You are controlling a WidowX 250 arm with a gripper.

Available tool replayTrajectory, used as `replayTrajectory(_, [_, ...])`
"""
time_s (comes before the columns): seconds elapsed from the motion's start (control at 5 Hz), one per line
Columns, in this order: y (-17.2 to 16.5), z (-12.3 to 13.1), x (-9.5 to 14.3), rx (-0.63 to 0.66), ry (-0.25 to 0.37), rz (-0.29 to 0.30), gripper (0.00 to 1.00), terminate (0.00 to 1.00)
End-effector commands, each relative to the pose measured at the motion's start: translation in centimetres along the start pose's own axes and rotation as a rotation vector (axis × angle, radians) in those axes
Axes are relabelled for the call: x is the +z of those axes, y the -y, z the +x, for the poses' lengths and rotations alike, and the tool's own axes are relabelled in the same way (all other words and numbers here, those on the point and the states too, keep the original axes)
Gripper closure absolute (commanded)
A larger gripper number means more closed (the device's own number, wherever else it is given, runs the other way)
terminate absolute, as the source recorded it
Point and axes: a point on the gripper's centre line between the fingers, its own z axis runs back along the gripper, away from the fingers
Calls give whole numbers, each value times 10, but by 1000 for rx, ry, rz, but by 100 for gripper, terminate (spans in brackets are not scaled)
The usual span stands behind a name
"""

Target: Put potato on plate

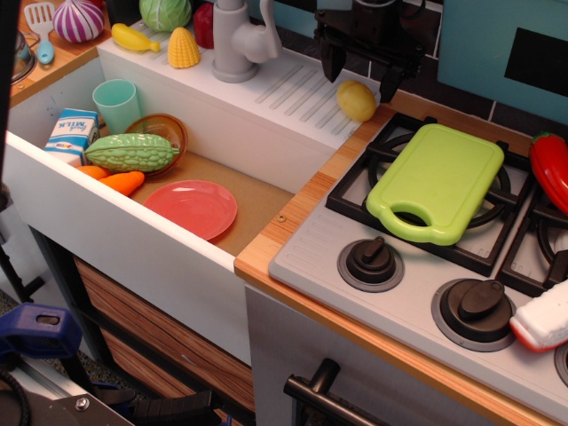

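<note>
Your gripper hangs above the far ledge behind the sink, its two dark fingers spread apart with nothing between them — the potato sits just below and between the tips, resting on the ridged white drainboard at its right end, close to the wooden counter edge. You can't tell from this view whether the fingertips touch it.

The plate lies flat on the brown floor of the sink basin, near the front wall, well apart from the potato and lower down. To its left you have an orange carrot and a bumpy green gourd lying across it; behind those sit a translucent orange bowl, a teal cup and a small milk carton.

On the far ledge, left of the grey faucet, stand a corn cob and a yellow banana-like toy. To the right, a lime-green cutting board rests on the stove grate.
</note>
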Motion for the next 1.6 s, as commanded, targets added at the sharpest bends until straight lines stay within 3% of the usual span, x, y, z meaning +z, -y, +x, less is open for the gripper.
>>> replayTrajectory(0.0, [-10, 12, 15, 9, 76, -35, 0, 0])
replayTrajectory(0.6, [-11, 3, -2, 28, 108, -28, 0, 0])
replayTrajectory(1.0, [-17, 3, -20, 21, 117, -55, 0, 0])
replayTrajectory(1.2, [-18, 3, -24, 28, 108, -76, 100, 0])
replayTrajectory(1.4, [-17, 3, -25, 35, 112, -73, 100, 0])
